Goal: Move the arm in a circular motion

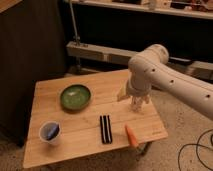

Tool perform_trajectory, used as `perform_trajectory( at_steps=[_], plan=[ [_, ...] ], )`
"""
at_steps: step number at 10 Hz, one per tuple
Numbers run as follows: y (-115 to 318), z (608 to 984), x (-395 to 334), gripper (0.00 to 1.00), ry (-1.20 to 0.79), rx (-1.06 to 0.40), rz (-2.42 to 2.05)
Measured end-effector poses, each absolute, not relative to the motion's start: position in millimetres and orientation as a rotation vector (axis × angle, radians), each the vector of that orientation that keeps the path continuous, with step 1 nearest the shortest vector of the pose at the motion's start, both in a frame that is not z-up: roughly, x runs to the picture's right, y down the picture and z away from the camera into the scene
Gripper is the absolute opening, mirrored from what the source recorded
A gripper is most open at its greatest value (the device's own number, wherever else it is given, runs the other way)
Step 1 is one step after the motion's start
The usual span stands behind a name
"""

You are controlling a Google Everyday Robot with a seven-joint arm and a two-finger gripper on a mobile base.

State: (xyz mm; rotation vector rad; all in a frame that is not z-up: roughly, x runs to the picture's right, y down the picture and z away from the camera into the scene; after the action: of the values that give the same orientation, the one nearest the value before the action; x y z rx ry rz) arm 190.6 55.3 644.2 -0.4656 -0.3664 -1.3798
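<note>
The arm (172,77) is a thick glossy white tube with small dark screw holes, coming in from the right edge and bending at a rounded joint (145,62) over the table's right side. Its cream-coloured gripper (136,102) hangs below the joint, pointing down well above the wooden tabletop, right of the green bowl and above the carrot. A clear plastic bottle shows between it and the table.
A light wooden table (55,150) carries a green bowl (75,96), a white cup with something blue inside (49,132), a black striped bar (105,129) and an orange carrot (132,135). Dark shelving stands behind. Cables (197,150) lie on the floor at the right.
</note>
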Motion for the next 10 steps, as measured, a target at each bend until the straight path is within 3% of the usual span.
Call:
perform_trajectory(
  at_steps=[3,5,10],
  plan=[
    [92.9,597.8,236.4,0.76,-0.34,-0.573,-1.386],
    [119.7,576.6,236.2,0.76,-0.363,-0.571,-1.408],
    [140.2,564.1,149.5,0.76,-0.485,-0.451,-1.498]
  ],
)
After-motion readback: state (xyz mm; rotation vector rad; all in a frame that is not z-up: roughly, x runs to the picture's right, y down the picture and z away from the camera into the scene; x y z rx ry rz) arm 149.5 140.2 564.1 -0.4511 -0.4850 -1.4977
